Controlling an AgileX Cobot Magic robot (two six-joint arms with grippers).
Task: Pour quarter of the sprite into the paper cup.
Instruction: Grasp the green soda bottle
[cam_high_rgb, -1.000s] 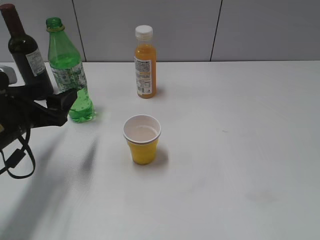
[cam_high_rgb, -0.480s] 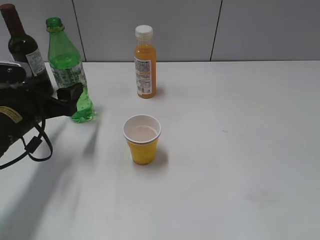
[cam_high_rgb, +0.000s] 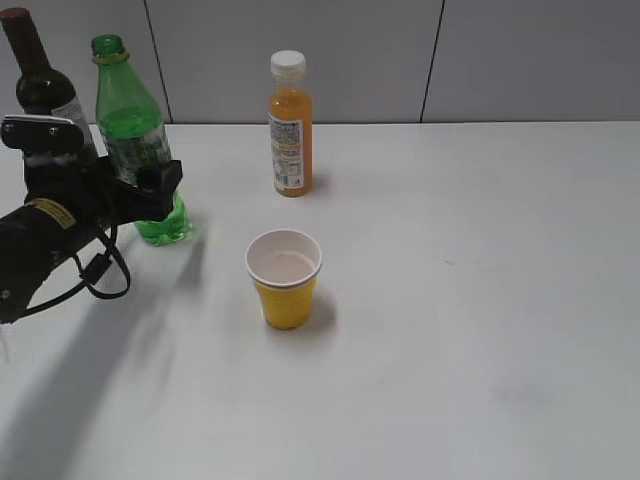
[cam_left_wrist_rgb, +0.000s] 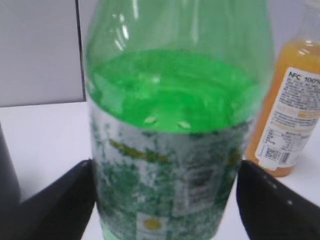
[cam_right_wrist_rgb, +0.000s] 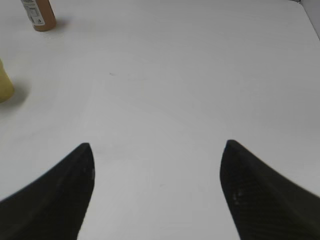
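The sprite (cam_high_rgb: 130, 120), a tall green bottle with a white-and-green label and a green cap, stands upright at the back left of the table. It fills the left wrist view (cam_left_wrist_rgb: 170, 125). My left gripper (cam_high_rgb: 150, 190) is open, with one black finger on each side of the label band (cam_left_wrist_rgb: 165, 200), close to its sides. The yellow paper cup (cam_high_rgb: 285, 280) stands upright and empty in the middle, to the right of the bottle. Its edge shows in the right wrist view (cam_right_wrist_rgb: 4, 82). My right gripper (cam_right_wrist_rgb: 157, 150) is open and empty over bare table, outside the exterior view.
A dark wine bottle (cam_high_rgb: 45, 95) stands just left of and behind the sprite. An orange juice bottle with a white cap (cam_high_rgb: 290, 130) stands at the back centre, and shows in the left wrist view (cam_left_wrist_rgb: 292, 120). The white table (cam_high_rgb: 480, 300) stretches to the right.
My left arm has moved towards the sprite, so its fingers now flank the label band. The bottle and the cup have not moved.
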